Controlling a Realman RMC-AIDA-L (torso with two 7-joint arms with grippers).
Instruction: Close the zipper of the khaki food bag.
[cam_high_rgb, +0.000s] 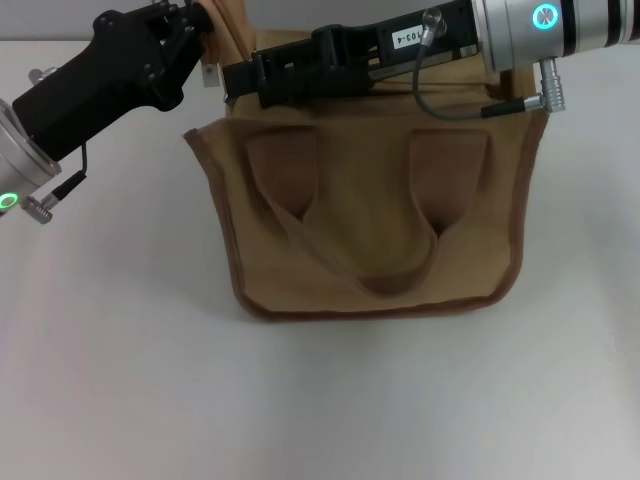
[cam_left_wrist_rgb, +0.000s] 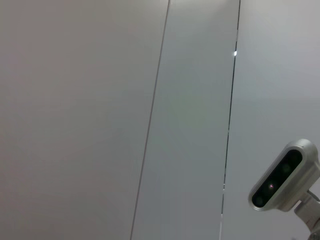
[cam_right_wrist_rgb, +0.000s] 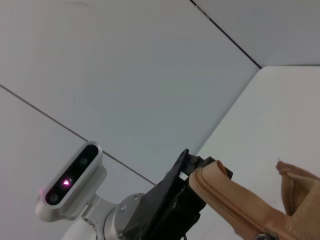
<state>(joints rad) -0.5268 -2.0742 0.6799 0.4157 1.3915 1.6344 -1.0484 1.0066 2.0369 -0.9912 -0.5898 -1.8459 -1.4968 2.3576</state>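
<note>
Bag status: khaki food bag is sitting upright on the white bench, centre of the head view, front pocket and one loop handle facing the robot. Both arms are working along its far top edge, where the zipper is running. Left gripper is coming in from the left and is pinching the bag's far-left top corner; right wrist view is showing black jaws closed onto the end of the khaki zip tape there, lifting it off the bag. Likely purpose: anchoring that end so the tape is staying taut while the slider is being pulled. Right gripper is reaching across the top from the right, tips ending near the same left corner, just beside the left one. Can't tell how its jaws are standing or whether it's holding anything, since the arm body is covering them. Small silver bit at the bottom edge of the right wrist view could be the slider; not sure. How far the zip is closed isn't visible.
</note>
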